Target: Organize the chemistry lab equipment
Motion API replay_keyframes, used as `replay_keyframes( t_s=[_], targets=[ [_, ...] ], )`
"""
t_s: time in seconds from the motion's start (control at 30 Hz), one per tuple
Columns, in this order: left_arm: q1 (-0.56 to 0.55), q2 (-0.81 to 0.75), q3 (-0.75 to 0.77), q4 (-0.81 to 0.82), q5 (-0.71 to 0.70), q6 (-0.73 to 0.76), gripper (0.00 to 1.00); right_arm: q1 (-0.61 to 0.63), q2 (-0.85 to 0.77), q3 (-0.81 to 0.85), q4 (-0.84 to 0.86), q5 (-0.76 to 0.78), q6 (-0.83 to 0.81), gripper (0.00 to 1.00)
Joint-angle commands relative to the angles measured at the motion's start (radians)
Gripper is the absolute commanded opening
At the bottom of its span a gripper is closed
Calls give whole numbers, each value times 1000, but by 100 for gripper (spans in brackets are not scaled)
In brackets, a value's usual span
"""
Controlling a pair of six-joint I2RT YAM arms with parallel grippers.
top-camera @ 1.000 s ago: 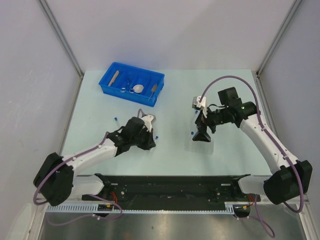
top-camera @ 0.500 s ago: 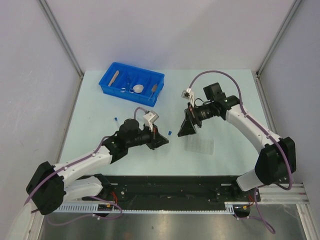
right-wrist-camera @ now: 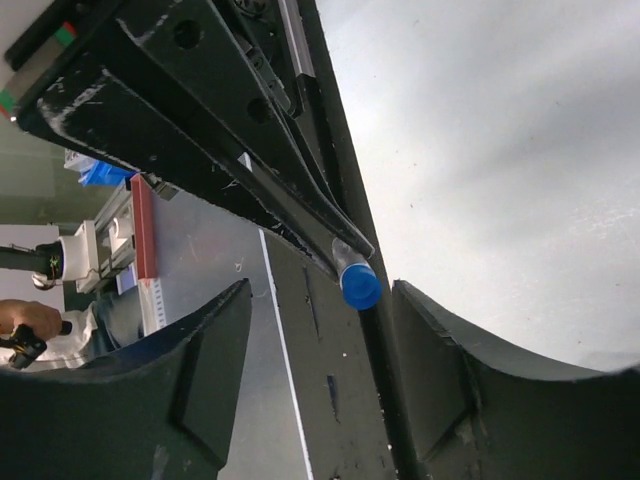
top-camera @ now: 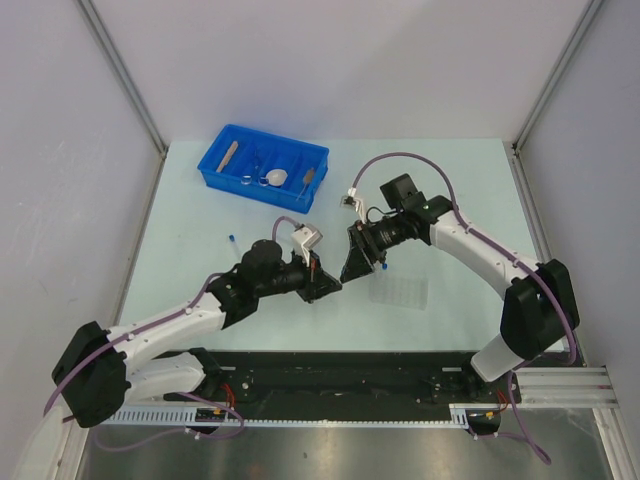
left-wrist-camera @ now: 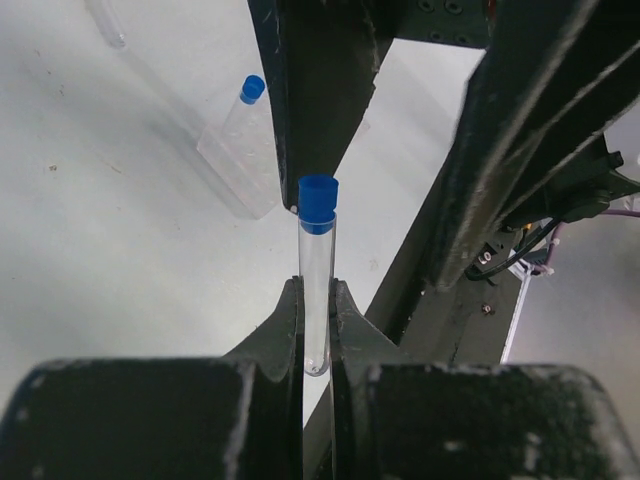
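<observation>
My left gripper (top-camera: 327, 285) is shut on a clear blue-capped tube (left-wrist-camera: 317, 270) and holds it by its lower end, with the blue cap (left-wrist-camera: 318, 203) pointing away. My right gripper (top-camera: 352, 268) faces it just to the right, tips almost meeting. In the right wrist view the cap (right-wrist-camera: 360, 285) lies between the right gripper's (right-wrist-camera: 320, 295) open fingers, nearer the right-hand finger (right-wrist-camera: 440, 350), with a gap on both sides. The clear tube rack (top-camera: 400, 292) lies on the table below the right gripper; in the left wrist view the rack (left-wrist-camera: 240, 160) carries a capped tube (left-wrist-camera: 250, 92).
A blue bin (top-camera: 218, 160) at the back left holds a wooden stick (top-camera: 230, 153), a white dish (top-camera: 276, 177) and a brown-handled tool (top-camera: 308, 178). One loose tube (top-camera: 229, 240) lies on the table left of the left arm. Grey walls enclose the table.
The left arm carried the tube rightwards and up to the middle of the table. The right arm swung left off the rack to meet it, and its jaws narrowed around the cap.
</observation>
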Motion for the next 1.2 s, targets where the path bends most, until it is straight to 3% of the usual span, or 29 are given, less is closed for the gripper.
replay_keyframes(
  t_s=[0.0, 0.37, 0.63, 0.77, 1.03, 1.17],
  targets=[
    [-12, -8, 50, 25, 1, -15, 3, 13, 15, 38, 28, 9, 20, 59],
    [-24, -1, 67, 23, -1, -14, 3, 20, 27, 38, 41, -2, 29, 44],
    [-26, -8, 64, 8, -13, -9, 4, 26, 21, 38, 21, -8, -6, 18],
    [-26, -20, 60, -6, -28, -7, 9, 25, 2, 38, 9, 18, -44, 15],
    [-24, -154, 30, -61, -117, 23, 61, 11, -64, 38, -40, 69, -155, 13],
    [-22, -215, 27, -127, -205, 57, 77, 8, -100, 38, -90, 99, -243, 13]
  ],
)
